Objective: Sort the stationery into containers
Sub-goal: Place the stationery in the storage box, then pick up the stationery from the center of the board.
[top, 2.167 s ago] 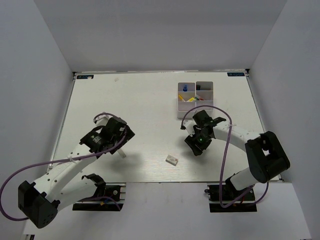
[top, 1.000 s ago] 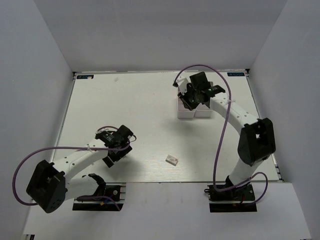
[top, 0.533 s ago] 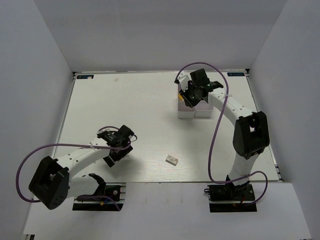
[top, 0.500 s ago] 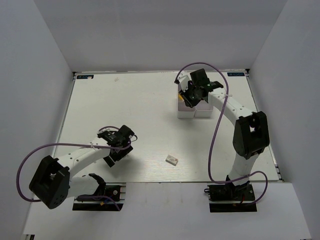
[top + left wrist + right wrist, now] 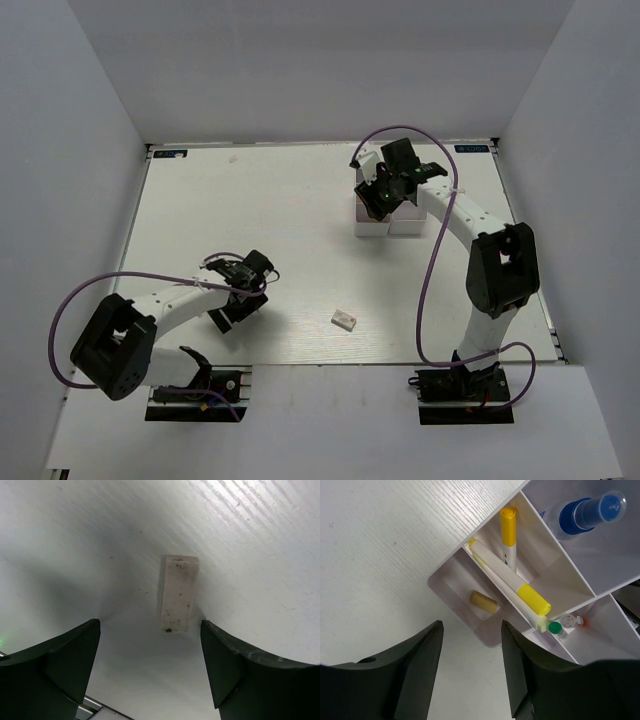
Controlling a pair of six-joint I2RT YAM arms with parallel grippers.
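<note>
Right wrist view: my right gripper (image 5: 471,630) hangs over the near corner of the white bins (image 5: 451,564), jaws parted and holding nothing.

1. Small corner compartment: one tan eraser (image 5: 484,602), lying flat, just ahead of the gap between my jaws.
2. Long compartment: a yellow pen (image 5: 508,530) and a white pen with a yellow cap (image 5: 510,582), lying crossed. The print on the yellow barrel is too small to read.
3. Far compartment: a blue-capped clear bottle (image 5: 585,515), standing upright.
4. Compartment at right: a green-capped marker (image 5: 555,627), seen end-on, beside a red-tipped pen (image 5: 576,621).

Left wrist view: my left gripper (image 5: 150,624) stands wide open and empty, low over the table (image 5: 260,555). A speckled white eraser (image 5: 179,592) lies flat on the surface between my fingertips, nearer the right-hand finger (image 5: 225,660), touching neither.

Top external view: a second white eraser (image 5: 344,319) lies on the table between the two arms, well apart from both grippers.
</note>
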